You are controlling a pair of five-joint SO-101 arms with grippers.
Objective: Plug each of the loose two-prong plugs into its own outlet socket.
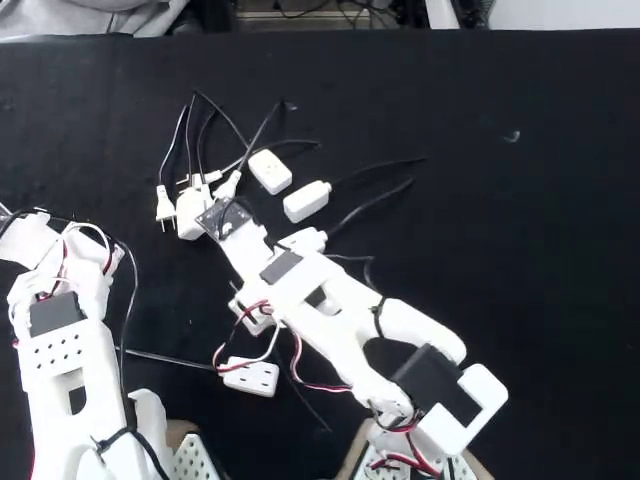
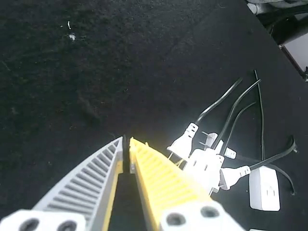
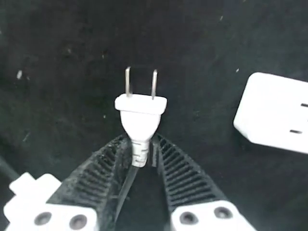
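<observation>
My right gripper is shut on the neck of a white two-prong plug, whose prongs point away from the wrist over the black table. A white outlet block lies beside it, a short gap off, slots facing up. In the high view this gripper sits in front of the cable cluster with the held plug near an outlet block. My left gripper is shut with nothing in it and stays at the table's left. Past it lie a loose plug and a multi-outlet block.
A second outlet block lies right of the cluster, and a third one sits under the right arm near the front. Black cables fan out toward the back. Another loose plug lies left of the cluster.
</observation>
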